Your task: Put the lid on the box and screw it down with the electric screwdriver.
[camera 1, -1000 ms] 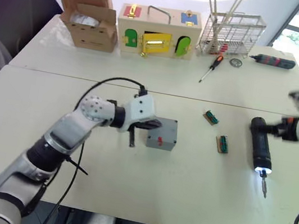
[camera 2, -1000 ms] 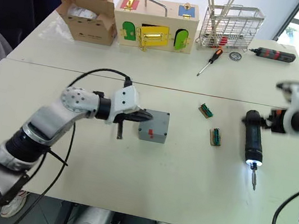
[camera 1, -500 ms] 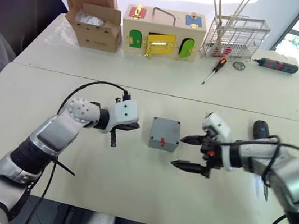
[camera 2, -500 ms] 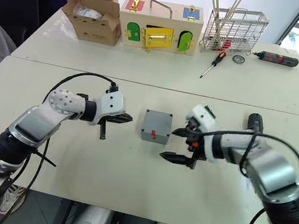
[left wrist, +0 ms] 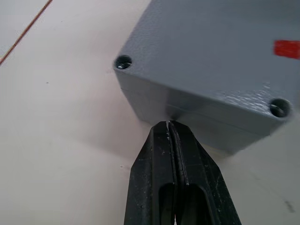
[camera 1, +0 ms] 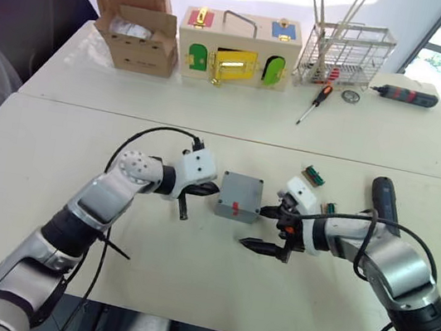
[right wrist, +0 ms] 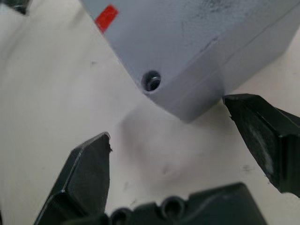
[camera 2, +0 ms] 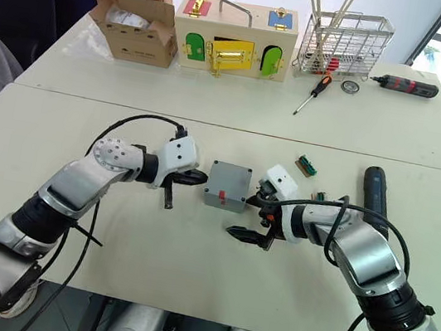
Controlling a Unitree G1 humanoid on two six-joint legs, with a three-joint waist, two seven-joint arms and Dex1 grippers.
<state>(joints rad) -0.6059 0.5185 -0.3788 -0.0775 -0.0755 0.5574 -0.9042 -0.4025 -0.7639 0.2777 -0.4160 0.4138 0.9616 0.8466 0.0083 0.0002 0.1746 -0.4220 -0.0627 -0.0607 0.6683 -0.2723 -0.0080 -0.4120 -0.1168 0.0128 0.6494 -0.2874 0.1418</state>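
Grey square plastic box (camera 1: 239, 195) with its flat grey lid (left wrist: 220, 56) already seated sits mid-worktop (camera 1: 186, 278), red mark facing the near edge. Left claw (left wrist: 169, 129), fingers pressed together and empty, has its tips at the box's left side. Right claw (camera 1: 263, 227), fingers spread wide and empty, sits at the box's right near corner. Thick black electric screwdriver (camera 1: 383, 203) with blue band lies well to the right.

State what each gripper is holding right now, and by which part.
Nothing is held. The left gripper is shut and empty, its tip at the box's side. The right gripper is open beside the box's corner.
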